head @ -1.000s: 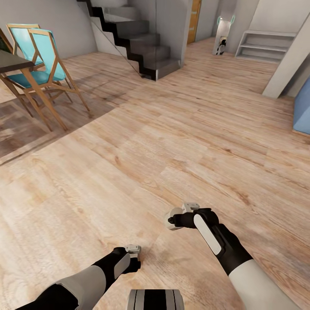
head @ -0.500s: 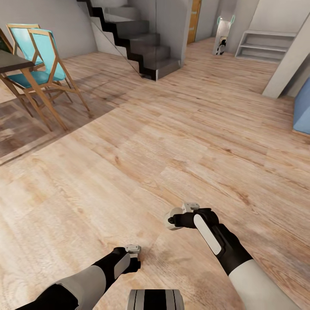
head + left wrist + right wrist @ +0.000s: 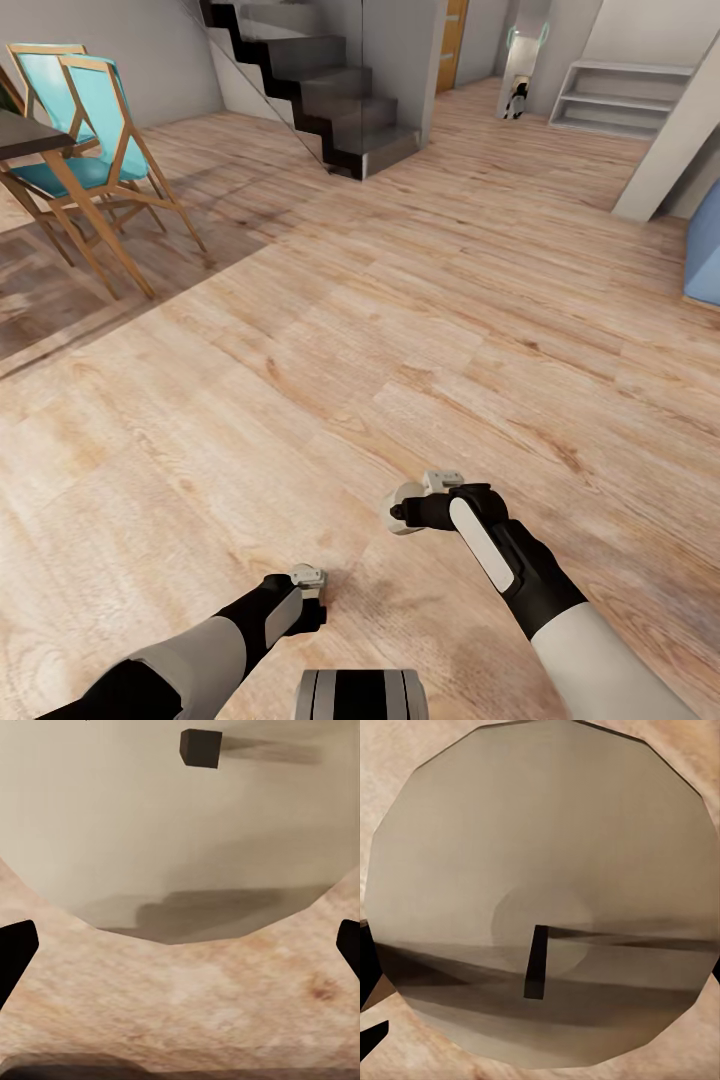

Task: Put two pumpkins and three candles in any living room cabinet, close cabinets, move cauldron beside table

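Shifting slightly with the camera since half a second ago, not with the room: turquoise chairs (image 3: 95,120) and grey staircase (image 3: 330,100) sitting a touch differently in the head view, both arms keeping their place in it. Travelling over bare wooden floor (image 3: 350,330), with the dark dining table (image 3: 25,135) at far left and pale shelves (image 3: 620,95) far ahead.

Carrying a pale candle in the left gripper (image 3: 308,585): dark fingertips (image 3: 15,952) standing wide apart at the edges of its wrist view, a pale rounded top (image 3: 150,832) and a small dark wick between them. Hanging low over the floor with the right gripper (image 3: 420,495) as well; not being able to tell how far apart its fingers are.

Not being able to say from here where the pumpkins, cauldron or cabinet are.

Judging ahead: pumpkins probably being light, rigid and rounded, so calling for a grip across the widest ribs. Candles likely being stiff and stubby, suiting a pinch across the sides. Cauldron probably being heavier and glossy, so favouring a hold on the rim.
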You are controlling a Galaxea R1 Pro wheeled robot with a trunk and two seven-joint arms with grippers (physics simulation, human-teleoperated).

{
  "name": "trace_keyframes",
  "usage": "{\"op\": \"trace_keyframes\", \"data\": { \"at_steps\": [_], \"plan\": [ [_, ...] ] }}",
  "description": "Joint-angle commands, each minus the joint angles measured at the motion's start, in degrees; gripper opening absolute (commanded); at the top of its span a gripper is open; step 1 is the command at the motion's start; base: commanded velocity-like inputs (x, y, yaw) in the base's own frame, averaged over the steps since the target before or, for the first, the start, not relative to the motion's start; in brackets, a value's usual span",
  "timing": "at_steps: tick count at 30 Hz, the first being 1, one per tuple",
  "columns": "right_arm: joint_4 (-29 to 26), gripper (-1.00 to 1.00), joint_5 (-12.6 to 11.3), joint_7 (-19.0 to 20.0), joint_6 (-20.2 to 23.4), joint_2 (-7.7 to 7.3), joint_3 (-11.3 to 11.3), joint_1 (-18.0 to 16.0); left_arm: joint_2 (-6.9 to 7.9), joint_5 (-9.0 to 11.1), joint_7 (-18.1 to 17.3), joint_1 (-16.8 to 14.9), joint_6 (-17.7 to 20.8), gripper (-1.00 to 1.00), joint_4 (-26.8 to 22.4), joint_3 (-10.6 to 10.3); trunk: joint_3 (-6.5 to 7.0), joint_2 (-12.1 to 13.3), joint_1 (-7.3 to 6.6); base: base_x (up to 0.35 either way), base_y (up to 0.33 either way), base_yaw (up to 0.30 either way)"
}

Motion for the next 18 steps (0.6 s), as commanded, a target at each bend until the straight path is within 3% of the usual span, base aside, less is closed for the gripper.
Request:
{"op": "trace_keyframes", "data": {
  "at_steps": [1,11,18],
  "plan": [
    [-0.1,-1.0,-0.6,-0.6,0.1,-0.06,0.2,0.0,0.02,0.6,0.4,0.0,0.2,1.0,-0.1,-0.4,-0.04,0.0,-0.01,0.0,0.0,0.0],
    [0.0,-1.0,-0.6,-0.6,0.1,-0.06,0.2,0.0,0.02,0.6,0.4,0.0,0.2,1.0,-0.1,-0.4,-0.04,0.0,-0.01,0.015,0.0,0.0],
    [-0.1,-1.0,-0.6,-0.6,0.1,-0.06,0.2,0.0,0.02,0.6,0.4,0.0,0.2,1.0,-0.1,-0.4,-0.04,0.0,-0.01,0.229,0.0,0.0]
  ]
}}
